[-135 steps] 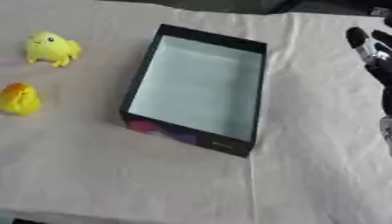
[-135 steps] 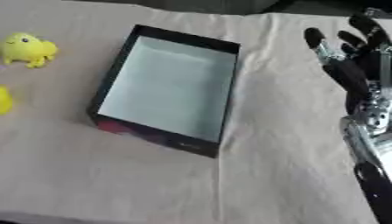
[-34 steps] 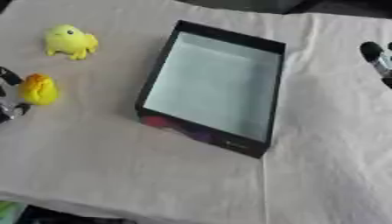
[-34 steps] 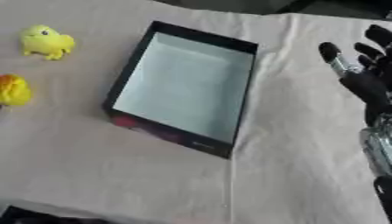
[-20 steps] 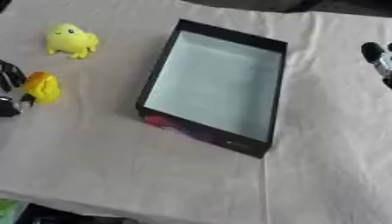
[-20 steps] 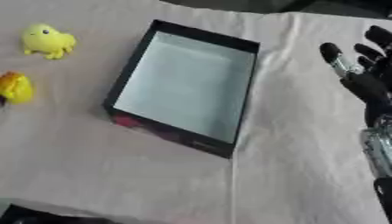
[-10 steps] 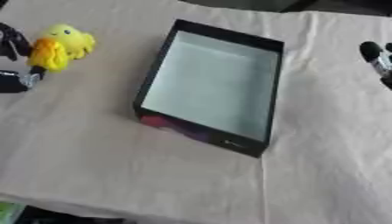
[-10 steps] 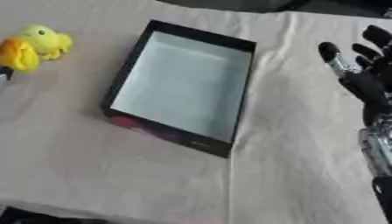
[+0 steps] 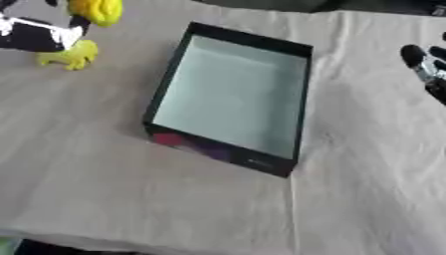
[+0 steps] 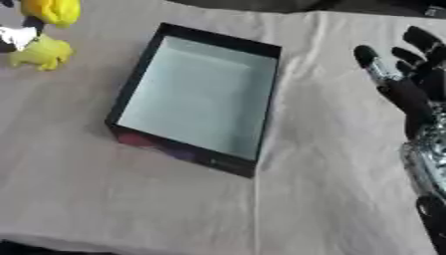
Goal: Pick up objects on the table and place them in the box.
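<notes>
Now our left hand (image 9: 35,35) is clenched around a yellow rubber toy (image 9: 96,10), raised at the far left above a second yellow toy (image 9: 71,55) lying on the cloth-covered counter (image 9: 174,199). Our right hand (image 10: 409,94) rests released. A short carry risks missing the empty black rectangular box (image 9: 231,97).

The right hand (image 10: 407,94) at the right edge of the frame is black, with long slim fingers (image 10: 373,61) that carry pale silver bands near the tips. Below it the forearm (image 10: 427,169) is silver-grey metal with a ribbed, shiny surface. The left hand (image 9: 35,34) in the upper left corner shows black with white patches.
</notes>
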